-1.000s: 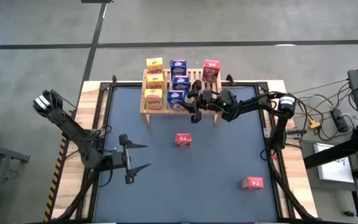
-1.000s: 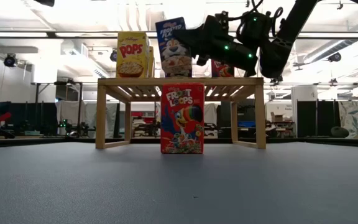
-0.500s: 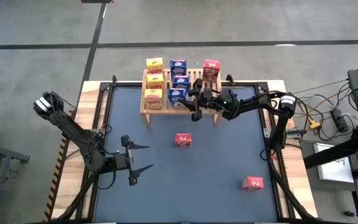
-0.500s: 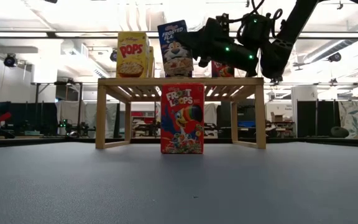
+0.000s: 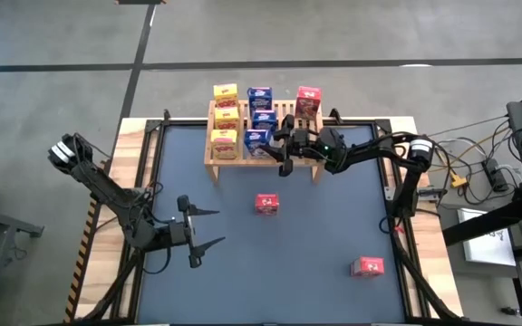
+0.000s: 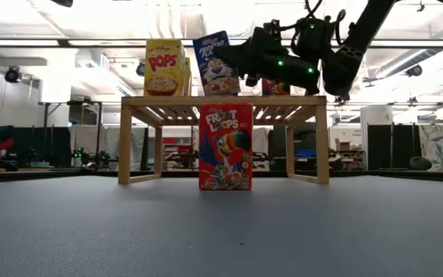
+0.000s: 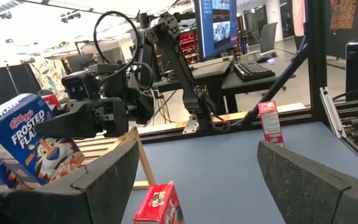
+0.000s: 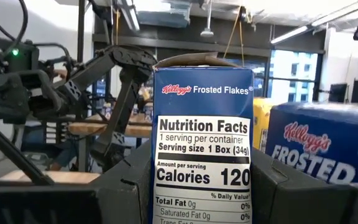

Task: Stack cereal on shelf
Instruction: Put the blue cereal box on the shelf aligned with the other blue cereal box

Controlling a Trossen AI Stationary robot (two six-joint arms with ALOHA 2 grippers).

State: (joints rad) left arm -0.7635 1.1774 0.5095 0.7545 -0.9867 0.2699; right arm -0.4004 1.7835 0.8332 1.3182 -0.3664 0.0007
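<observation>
The light-wood shelf stands at the table's far edge. On it stand three yellow boxes, two blue boxes and a red box. My right gripper reaches over the shelf's front from the right and is shut on a third blue Frosted Flakes box. One red box stands on the table in front of the shelf, and another stands at the near right. My left gripper is open and empty over the table's near left. My right gripper pinches the blue box between its two fingers, one on each wide face, with the narrow Nutrition Facts side facing the wrist. The fingers come level from the table's right. The box leans with its top to the left, its lower edge at slat level.
One standing red box is right in front of the shelf's middle. Black rails frame the mat. Cables and equipment lie off the table's right. Bare mat lies between the two loose red boxes.
My right gripper has come down a little with the blue box, which now leans more to the left and sits lower over the slats. My left gripper has shifted slightly toward the table's right and near edge, still open.
</observation>
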